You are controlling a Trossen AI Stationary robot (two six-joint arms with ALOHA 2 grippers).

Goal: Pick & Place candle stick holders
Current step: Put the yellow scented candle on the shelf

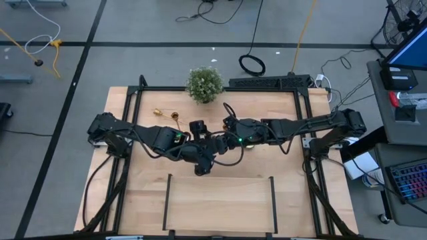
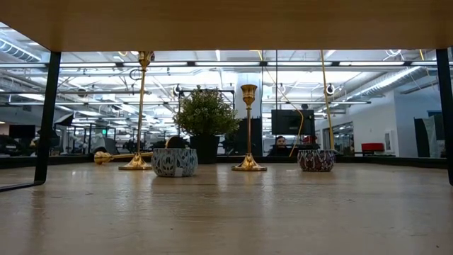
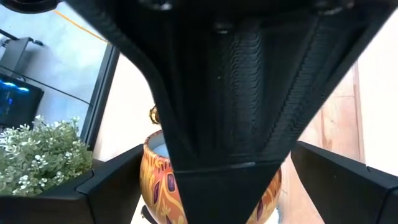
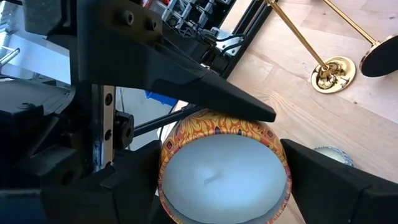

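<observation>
Two gold candle stick holders stand upright on their round bases in the low view, a tall one (image 2: 140, 106) and a shorter one (image 2: 248, 127). A third (image 2: 106, 157) lies on its side behind them. They show left of centre in the high view (image 1: 167, 115), apart from both grippers. My grippers meet at mid-table around an orange patterned candle tin (image 4: 224, 168). My right gripper (image 4: 221, 168) (image 1: 223, 137) is shut on it. My left gripper (image 3: 217, 152) (image 1: 202, 163) is open, with a finger on either side of the tin (image 3: 155, 180). My right gripper pinches the orange tin by its round side wall (image 4: 164, 163) between its two fingers, one on each side. The tin is tipped, its white wax facing my right gripper. My left gripper's fingers flank the same tin; I cannot tell whether they touch it.
A bushy green potted plant (image 1: 205, 83) stands at the table's far edge. A blue-and-white candle tin (image 2: 174, 161) and a dark one (image 2: 316, 160) sit on the table. A black frame (image 1: 133, 100) borders the table. One candle stick holder's base (image 4: 334, 74) shows beyond the orange tin.
</observation>
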